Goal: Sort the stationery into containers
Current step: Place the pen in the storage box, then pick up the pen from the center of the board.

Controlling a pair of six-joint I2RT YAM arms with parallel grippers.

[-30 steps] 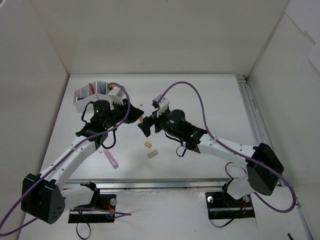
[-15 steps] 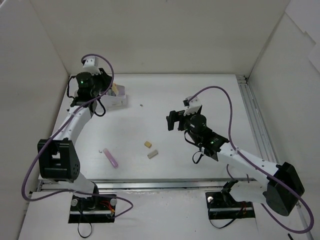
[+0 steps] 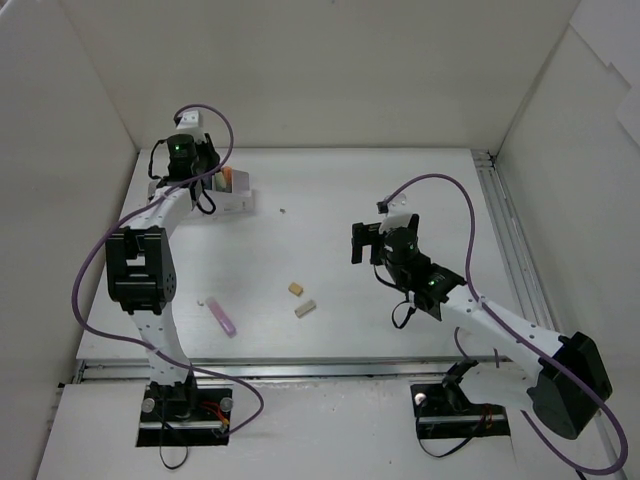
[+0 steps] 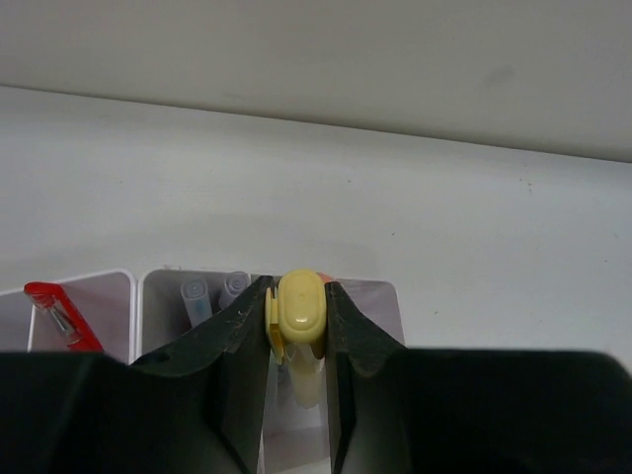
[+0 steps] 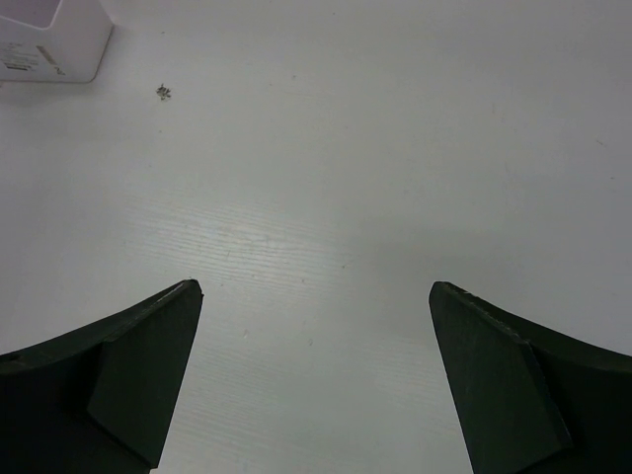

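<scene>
Your L gripper [image 4: 299,293] is clenched on the yellow marker [image 4: 300,314], which stands upright btwn the two black fingers. It hangs over the organizer box [image 3: 238,203] at the far-left corner of the table [image 3: 420,190]. In the L wrist view the marker sits right above a compartment w/ a pale-lilac floor; you can't tell if its lower tip touches the box. The next compartment to the left holds two grey-blue pens [image 4: 210,293], and the one beyond that a red pen [image 4: 51,308]. Your R gripper [image 5: 311,296] is released, jaws spread wide, hovering over bare table mid-right, well apart from the box. Loose on the table you've got two tan erasers [image 3: 296,288] near centre, close together but not touching. A pink marker [image 3: 224,319] lies toward the front-left, w/ a tiny white bit [image 3: 203,300] just beside it.
</scene>
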